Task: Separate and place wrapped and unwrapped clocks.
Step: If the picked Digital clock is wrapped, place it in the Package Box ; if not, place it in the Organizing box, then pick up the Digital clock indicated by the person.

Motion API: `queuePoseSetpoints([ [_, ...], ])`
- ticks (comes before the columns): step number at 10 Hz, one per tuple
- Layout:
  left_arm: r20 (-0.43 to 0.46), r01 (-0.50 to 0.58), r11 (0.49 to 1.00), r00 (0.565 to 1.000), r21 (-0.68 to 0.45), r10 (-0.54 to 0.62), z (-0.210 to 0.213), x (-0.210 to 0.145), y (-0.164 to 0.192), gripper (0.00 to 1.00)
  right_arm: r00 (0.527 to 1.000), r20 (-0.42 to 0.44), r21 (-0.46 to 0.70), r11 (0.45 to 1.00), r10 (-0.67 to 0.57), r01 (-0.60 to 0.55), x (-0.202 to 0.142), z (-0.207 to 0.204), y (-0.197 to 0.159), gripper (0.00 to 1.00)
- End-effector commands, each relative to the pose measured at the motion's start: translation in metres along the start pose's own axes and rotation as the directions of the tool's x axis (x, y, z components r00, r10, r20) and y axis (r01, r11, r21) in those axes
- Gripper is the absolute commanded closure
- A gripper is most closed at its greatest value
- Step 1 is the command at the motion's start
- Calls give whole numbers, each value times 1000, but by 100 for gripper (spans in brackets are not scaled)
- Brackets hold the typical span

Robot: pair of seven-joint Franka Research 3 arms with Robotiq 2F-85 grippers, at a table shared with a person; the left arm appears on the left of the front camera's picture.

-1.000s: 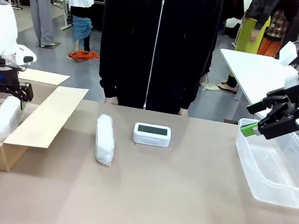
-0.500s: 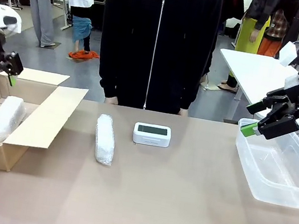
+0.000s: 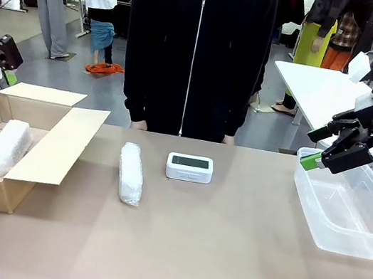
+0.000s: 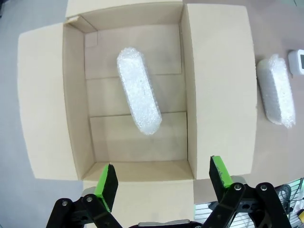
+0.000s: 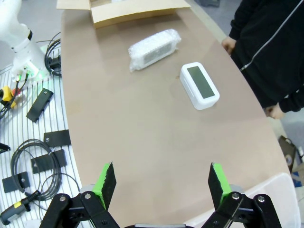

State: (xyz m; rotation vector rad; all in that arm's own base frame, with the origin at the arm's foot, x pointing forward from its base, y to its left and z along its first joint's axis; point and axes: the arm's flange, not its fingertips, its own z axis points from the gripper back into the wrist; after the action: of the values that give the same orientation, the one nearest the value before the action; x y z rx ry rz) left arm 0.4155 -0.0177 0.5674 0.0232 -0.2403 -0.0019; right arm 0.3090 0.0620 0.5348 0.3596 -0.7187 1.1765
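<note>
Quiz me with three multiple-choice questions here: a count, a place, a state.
1. How many bundles lie in the box? A none. B one. C two.
2. Where is the clock? A in the box. B on the table. C in the bin.
3. The left gripper is: A open, empty. B shut on a bundle. C shut on the clock.
Answers: 1 B, one lies inside, the other on the table. 2 B, it stands on the table, left of the bin. 3 A, its jaws stand apart, nothing between.
</note>
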Motion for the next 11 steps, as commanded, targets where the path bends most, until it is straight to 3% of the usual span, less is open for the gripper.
queuePoseSetpoints([
  [1,6,21,999,1000,-45,-20,-12,-4,-2,0,1000,29,24,1000,10,-11,0,-3,-3,0],
  [2,0,0,1000,1000,0,0,0,0,0,0,1000,29,24,1000,10,-11,0,-3,-3,0],
  [11,0,0,1000,1000,0,0,0,0,0,0,1000,29,24,1000,10,-11,0,-3,-3,0],
])
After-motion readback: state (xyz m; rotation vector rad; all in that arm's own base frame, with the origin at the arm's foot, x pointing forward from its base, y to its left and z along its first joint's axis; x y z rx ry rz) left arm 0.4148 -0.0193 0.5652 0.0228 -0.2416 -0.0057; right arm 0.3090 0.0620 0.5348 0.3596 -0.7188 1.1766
